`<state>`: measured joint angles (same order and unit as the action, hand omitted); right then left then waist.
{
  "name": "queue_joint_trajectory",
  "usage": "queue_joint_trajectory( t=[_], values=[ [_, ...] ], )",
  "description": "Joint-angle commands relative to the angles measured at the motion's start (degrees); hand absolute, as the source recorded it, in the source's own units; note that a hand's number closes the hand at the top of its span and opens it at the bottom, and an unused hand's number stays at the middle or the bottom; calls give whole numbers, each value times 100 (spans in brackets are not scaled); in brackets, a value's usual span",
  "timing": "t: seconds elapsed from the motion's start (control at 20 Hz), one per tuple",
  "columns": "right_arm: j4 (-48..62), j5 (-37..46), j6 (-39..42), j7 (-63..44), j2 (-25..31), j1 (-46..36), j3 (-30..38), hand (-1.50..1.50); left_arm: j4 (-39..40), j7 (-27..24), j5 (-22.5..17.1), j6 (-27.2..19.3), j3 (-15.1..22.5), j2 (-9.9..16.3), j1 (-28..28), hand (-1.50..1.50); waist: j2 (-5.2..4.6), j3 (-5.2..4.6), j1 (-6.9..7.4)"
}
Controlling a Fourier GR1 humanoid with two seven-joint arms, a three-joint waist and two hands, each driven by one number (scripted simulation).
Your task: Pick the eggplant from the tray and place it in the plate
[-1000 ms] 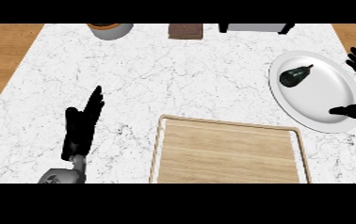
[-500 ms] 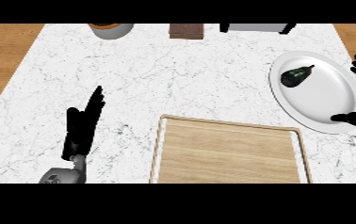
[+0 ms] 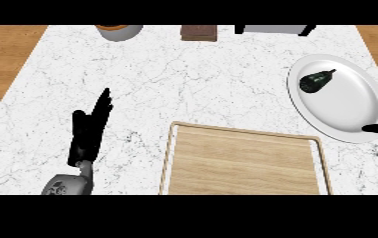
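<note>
Eggplant (image 3: 316,81) lies in the plate (image 3: 347,113), upper part of it, at the frame's right edge; long axis tilted, stem toward upper right. Tray (image 3: 244,161) at lower centre holds nothing. Right hand (image 3: 370,128) shows only as a dark tip at the right edge, over the plate's lower rim, below the eggplant and apart from it; fingers not readable. Left hand (image 3: 88,129) rests open at lower left on the counter (image 3: 184,82), well apart. Placement looks done; right hand is nearer.
</note>
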<state>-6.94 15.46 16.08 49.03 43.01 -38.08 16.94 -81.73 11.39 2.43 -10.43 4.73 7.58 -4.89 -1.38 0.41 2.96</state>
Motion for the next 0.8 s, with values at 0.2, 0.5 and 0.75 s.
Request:
queue_joint_trajectory(
  t=[0.2, 0.5, 0.75],
  values=[
    [148, -190, 122, 212, 175, 178, 245, -150, 8, 15, 59, 2, -50, 67, -35, 0, -10, 11, 14],
    [135, -267, 96, 144, 445, 189, 358, -150, 50, -13, -18, 66, -65, 10, -157, 0, -51, 23, 49],
    [162, -385, -158, 322, 384, 436, 503, -150, -44, 129, 28, -34, -64, -24, -100, 0, -39, 28, 24]
  ],
)
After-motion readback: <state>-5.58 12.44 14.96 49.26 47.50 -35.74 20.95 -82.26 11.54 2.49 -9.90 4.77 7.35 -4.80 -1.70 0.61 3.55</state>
